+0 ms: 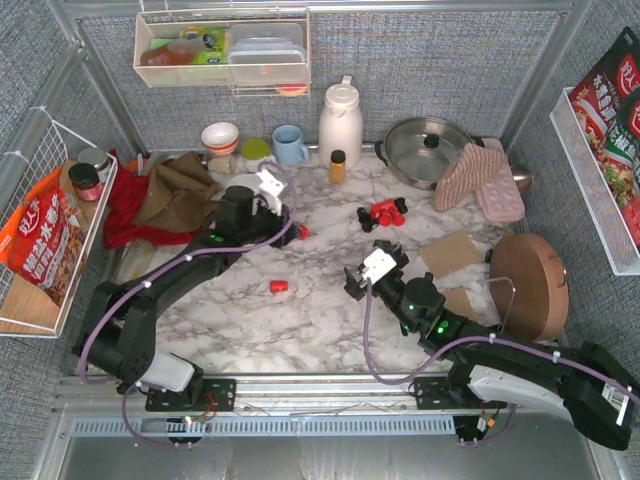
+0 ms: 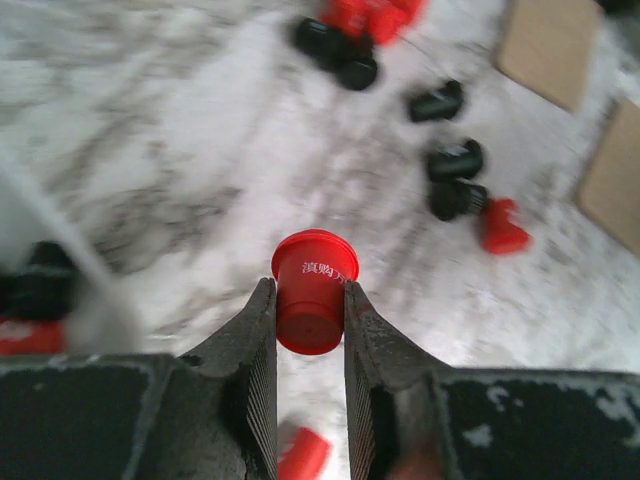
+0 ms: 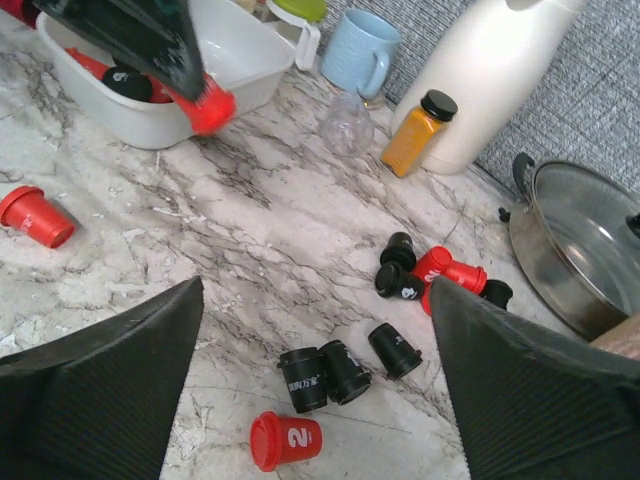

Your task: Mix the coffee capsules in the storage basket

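Right wrist view: the right gripper (image 3: 315, 300) is seen with its fingers spread wide and nothing held between them. Just beyond it, on the marble table (image 3: 250, 240), one red capsule (image 3: 285, 440) and three black capsules (image 3: 340, 370) are laid on their sides. A mixed cluster (image 3: 432, 272) is gathered past them, and a lone red capsule (image 3: 35, 215) is set off to the left. Farther off, a held red capsule (image 3: 218, 108) is gripped by the left gripper (image 3: 200, 100) just beside the near wall of the storage basket (image 3: 130, 120), in which a few basket capsules (image 3: 130, 82), red and black, are contained. In the left wrist view this capsule is shown clamped between both fingers (image 2: 255, 340), above bare table. An amber bottle (image 3: 415, 135), a blue mug (image 3: 358, 55) and a white jug (image 3: 500, 80) are stood behind.
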Available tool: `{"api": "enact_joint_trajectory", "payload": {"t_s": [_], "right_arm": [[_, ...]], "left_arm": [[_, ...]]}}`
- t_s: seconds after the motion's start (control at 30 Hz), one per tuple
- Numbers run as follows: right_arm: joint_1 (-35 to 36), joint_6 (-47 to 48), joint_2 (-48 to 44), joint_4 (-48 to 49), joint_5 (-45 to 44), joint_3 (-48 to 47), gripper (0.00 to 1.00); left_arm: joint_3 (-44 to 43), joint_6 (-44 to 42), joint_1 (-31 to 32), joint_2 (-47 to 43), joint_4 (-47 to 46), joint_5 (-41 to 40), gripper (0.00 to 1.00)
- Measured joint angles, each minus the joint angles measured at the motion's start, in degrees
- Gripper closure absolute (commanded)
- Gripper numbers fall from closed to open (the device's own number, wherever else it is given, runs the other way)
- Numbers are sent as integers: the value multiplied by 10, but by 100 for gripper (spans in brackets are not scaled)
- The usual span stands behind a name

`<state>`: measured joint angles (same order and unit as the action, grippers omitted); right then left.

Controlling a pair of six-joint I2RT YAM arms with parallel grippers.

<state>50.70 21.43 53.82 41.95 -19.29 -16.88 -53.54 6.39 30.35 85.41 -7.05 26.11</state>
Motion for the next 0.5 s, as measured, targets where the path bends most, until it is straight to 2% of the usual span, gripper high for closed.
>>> {"api": "enact_joint_trajectory", "payload": {"t_s": [0.27,0.43,0.47,0.5], "right_arm": [[-18,-59,7,-93,-1,-49,1],[-24,-100,21,-130,12,-73,1],[-26,-109,23,-134,15,-76,1],[-29,-119,26,-140,16,-80,1]], "left_arm": [[67,18,-102,-31,-107,-131,94],[11,9,-106,28,-117,-189,93],[-2,6,-108,42,-118,-203,92],[-17,3,-110,61,-119,-220,87]]}}
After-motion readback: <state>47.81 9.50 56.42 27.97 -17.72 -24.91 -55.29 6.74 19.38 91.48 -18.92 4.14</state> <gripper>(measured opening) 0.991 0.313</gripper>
